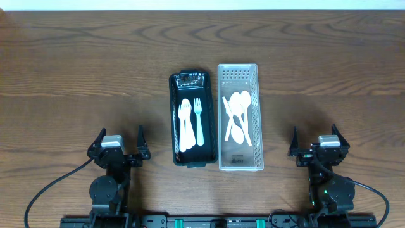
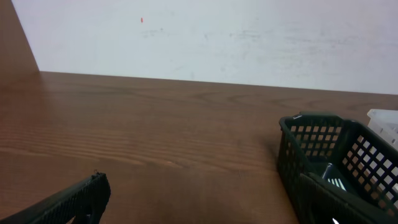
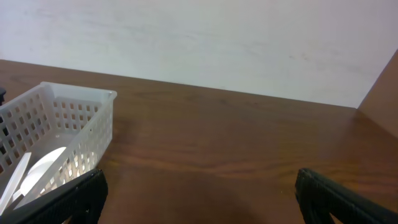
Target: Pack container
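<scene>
A black perforated basket (image 1: 174,120) stands at the table's middle and holds white plastic forks (image 1: 192,123). Touching its right side is a white perforated basket (image 1: 256,114) with several white plastic spoons (image 1: 237,117). My left gripper (image 1: 118,142) is open and empty, near the front edge to the left of the black basket. My right gripper (image 1: 318,140) is open and empty, to the right of the white basket. The left wrist view shows the black basket (image 2: 329,162) at its right edge. The right wrist view shows the white basket (image 3: 56,143) at its left.
The brown wooden table (image 1: 76,69) stretches around both baskets. A white wall (image 2: 217,37) rises behind the table's far edge. Cables (image 1: 47,190) run from the arm bases along the front.
</scene>
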